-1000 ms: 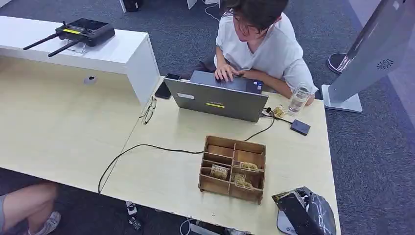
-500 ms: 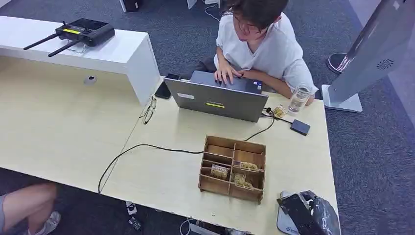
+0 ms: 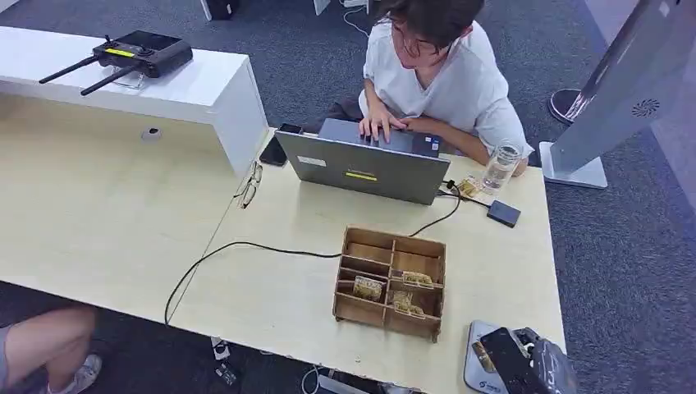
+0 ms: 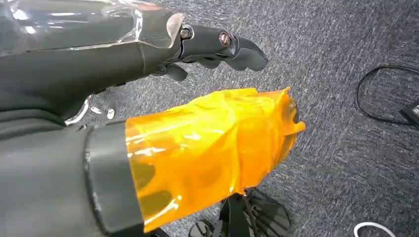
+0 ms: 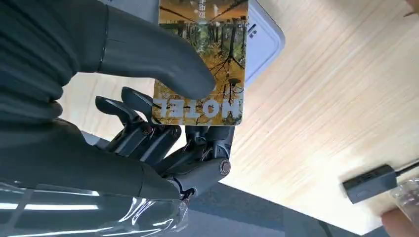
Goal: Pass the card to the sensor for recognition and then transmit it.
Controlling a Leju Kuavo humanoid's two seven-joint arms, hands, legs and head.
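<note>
Printed yellow-brown hotel card (image 5: 201, 59) is pinched by thumb & fingers of rt hand (image 5: 148, 98) over white rounded sensor pad (image 5: 264, 42); card should be kept flat, lowered squarely; lt hand (image 4: 197, 49) holds nothing, fingers curled.

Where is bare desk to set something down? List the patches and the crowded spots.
Free: the wide stretch left of the cable, below the white shelf; a strip between laptop and wooden box. Crowded: the corner by the reader under the right hand.

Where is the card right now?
The card is pinched in the right robot hand, just over the white sensor pad at the table's near right corner.
</note>
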